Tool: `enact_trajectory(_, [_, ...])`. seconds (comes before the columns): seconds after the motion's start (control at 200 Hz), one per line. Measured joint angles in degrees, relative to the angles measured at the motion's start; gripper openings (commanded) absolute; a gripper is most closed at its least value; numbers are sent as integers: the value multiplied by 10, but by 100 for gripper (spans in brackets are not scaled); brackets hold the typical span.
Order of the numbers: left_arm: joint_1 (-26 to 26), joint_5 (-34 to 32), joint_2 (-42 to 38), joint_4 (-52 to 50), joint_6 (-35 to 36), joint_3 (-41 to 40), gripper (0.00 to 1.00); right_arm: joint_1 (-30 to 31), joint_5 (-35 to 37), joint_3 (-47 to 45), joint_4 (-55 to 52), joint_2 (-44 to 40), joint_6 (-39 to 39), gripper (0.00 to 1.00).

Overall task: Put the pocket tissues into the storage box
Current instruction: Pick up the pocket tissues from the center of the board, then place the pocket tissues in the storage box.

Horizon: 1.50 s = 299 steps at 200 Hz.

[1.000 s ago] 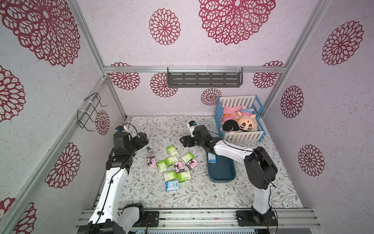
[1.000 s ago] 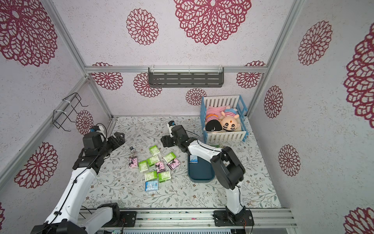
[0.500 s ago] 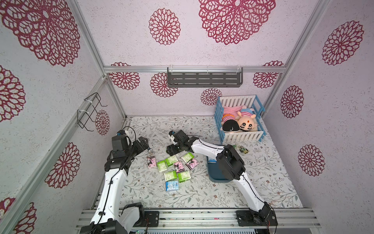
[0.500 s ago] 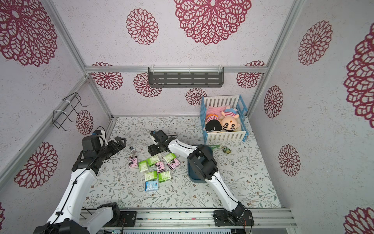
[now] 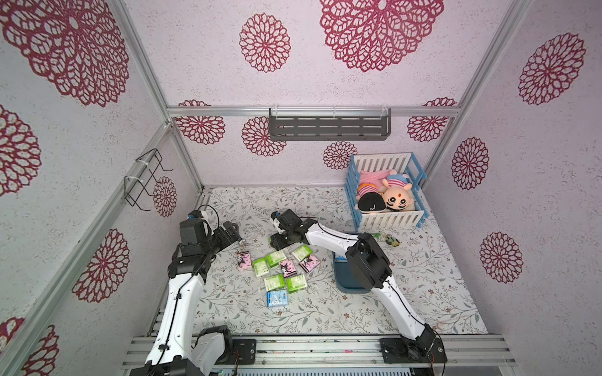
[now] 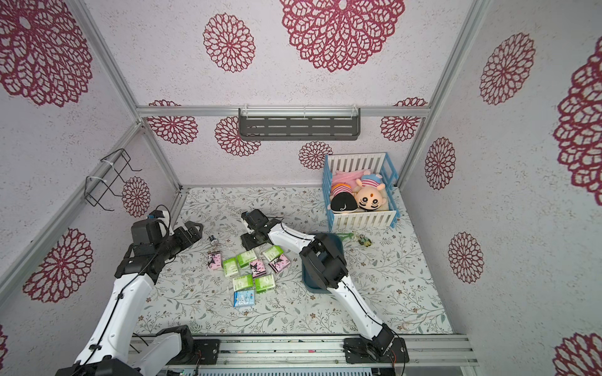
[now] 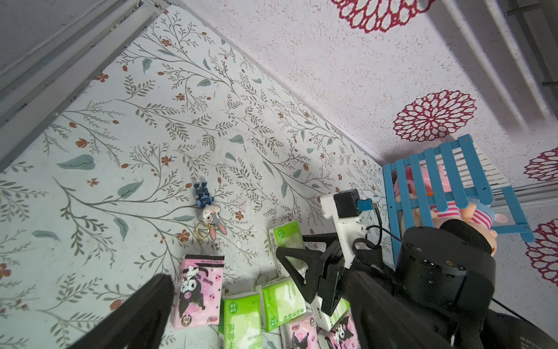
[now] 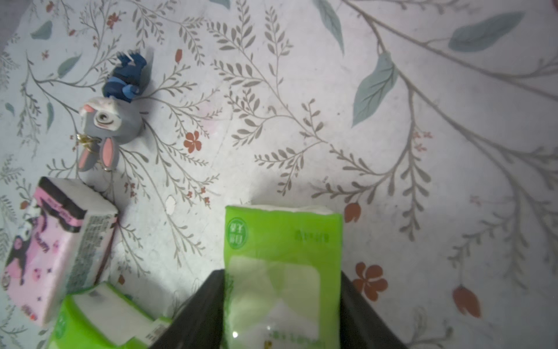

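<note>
— Where's the storage box (image 6: 334, 242)?
— Lower centre in both top views, on the counter (image 5: 423, 293), half under the right arm (image 5: 368, 260). Most pocket tissues (image 5: 288, 268) lie scattered to its left; one blue pack is already in it.
— And the claws?
— The right claw (image 8: 282, 273) is closing on a green pack (image 8: 282, 235) from its sides at the cluster's upper edge. The left claw (image 5: 236, 231) hangs spread, empty.

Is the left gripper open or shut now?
Open: in the left wrist view, the left gripper has its fingers wide apart, with nothing held between them.
</note>
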Motion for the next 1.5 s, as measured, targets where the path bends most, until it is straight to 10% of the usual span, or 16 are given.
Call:
enact_trajectory(0.565, [-14, -5, -21, -20, -6, 0, 97, -9, -3, -23, 26, -21, 15, 39])
enact_trajectory(1.096, [-317, -71, 171, 37, -9, 126, 97, -151, 26, -451, 167, -485, 92, 41])
enact_trajectory(1.496, [-458, -63, 345, 53, 0, 246, 97, -223, 57, -654, 106, -591, 87, 42])
